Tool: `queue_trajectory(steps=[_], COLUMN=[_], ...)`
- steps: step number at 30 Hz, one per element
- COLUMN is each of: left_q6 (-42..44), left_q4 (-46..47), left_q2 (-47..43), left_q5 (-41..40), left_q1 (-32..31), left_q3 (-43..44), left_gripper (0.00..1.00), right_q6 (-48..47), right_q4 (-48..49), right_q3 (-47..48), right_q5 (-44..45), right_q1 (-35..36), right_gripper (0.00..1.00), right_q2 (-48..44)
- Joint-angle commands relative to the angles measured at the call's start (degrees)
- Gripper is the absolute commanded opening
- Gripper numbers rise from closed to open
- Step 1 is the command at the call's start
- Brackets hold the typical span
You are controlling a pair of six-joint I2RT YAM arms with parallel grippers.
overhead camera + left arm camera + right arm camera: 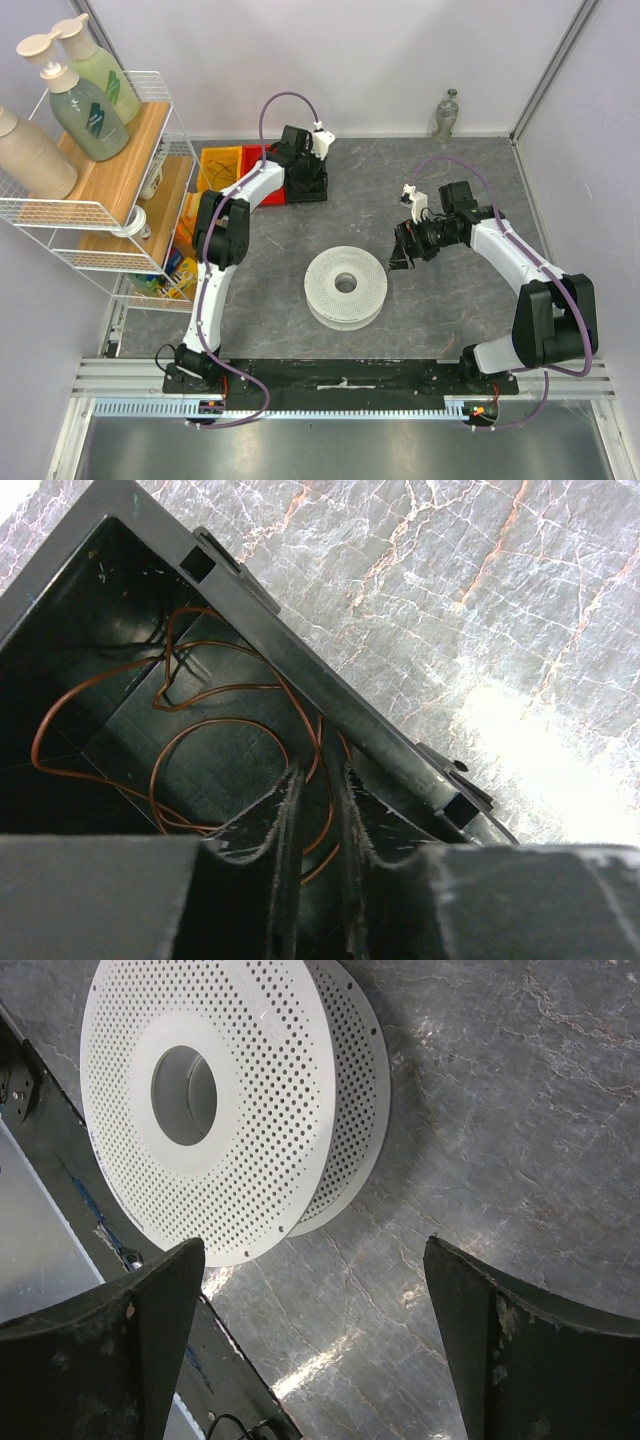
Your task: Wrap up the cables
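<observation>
The cable is a very thin brown wire (222, 720) lying in loose loops inside a black bin (330, 695) at the back of the table (308, 186). My left gripper (322, 770) reaches down into that bin (302, 160). Its jaws stand a narrow gap apart, and a loop of the wire runs between them. The white perforated spool (345, 285) lies flat mid-table and also shows in the right wrist view (200, 1090). My right gripper (400, 255) hangs wide open and empty just right of the spool, above bare table (312, 1250).
Red and yellow bins (225, 165) sit left of the black bin. A wire shelf (100, 205) with pump bottles stands at the far left. A clear bottle (447, 112) stands at the back wall. A black rail (340, 375) runs along the near edge.
</observation>
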Motion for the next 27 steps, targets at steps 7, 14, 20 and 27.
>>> queue_trajectory(steps=[7,14,20,27], left_q6=[-3.3,-5.0,-4.4,-7.2], left_q4=[-0.3,-6.7,-15.5,-17.1], left_q2=[-9.1,-20.3,-27.3,-39.2], left_q5=[7.6,13.1,20.4,33.0], left_q1=[1.8,1.5,1.4,0.5], left_q3=[1.5,1.6,5.9,4.4], left_gripper=[0.02,0.02,0.02,0.02], right_q6=[-0.5,-9.4,-9.4,-5.8], right_q4=[1.4,-4.8,-3.2,6.2], right_q3=[1.5,10.1,15.2,13.0], right_q5=[0.1,5.7,5.2,4.8], right_q1=[-0.3,-1.6,-1.7,-1.7], right_gripper=[0.98,0.98,0.98,0.98], right_q2=[-0.8,0.3,-2.6,-12.8])
